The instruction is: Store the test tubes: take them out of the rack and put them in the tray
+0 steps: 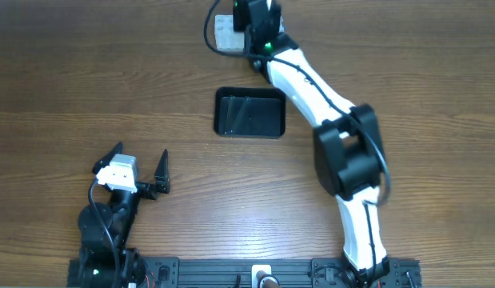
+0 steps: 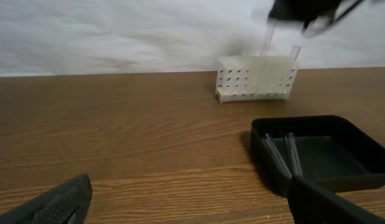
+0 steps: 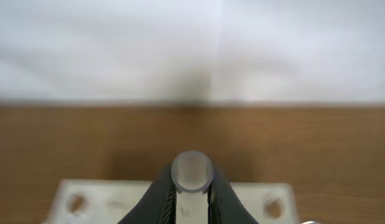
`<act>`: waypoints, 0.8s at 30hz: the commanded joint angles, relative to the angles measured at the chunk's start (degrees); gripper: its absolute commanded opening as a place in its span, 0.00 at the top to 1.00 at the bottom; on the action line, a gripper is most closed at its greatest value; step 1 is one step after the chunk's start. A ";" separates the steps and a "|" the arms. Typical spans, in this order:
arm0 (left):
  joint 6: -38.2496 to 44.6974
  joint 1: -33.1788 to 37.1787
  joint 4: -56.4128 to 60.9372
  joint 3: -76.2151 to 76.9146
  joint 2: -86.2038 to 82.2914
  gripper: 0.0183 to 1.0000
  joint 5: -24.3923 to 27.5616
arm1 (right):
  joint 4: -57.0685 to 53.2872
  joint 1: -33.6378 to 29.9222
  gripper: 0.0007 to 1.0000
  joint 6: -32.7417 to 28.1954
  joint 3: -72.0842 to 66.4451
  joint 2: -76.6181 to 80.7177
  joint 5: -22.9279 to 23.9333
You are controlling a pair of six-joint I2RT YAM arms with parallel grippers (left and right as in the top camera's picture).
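The right gripper [image 3: 191, 188] is clamping its jaws on a clear test tube [image 3: 191, 170] over the white rack [image 2: 257, 78] at the table's far edge. A straight, vertical pull looks wisest before it is swinging toward the black tray [image 2: 270, 168], which is holding two tubes. The left gripper [image 1: 137, 162] is waiting near its base, jaws apart.

No readable text, labels, numbers or signs on anything in view.

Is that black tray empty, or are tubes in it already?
Not empty: the tray holds two clear test tubes lying flat on its floor.
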 commanded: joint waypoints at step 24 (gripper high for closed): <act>-0.61 -0.22 -0.13 -0.28 -0.35 0.00 -0.28 | -40.15 0.72 0.87 16.57 -17.20 -16.98 -18.91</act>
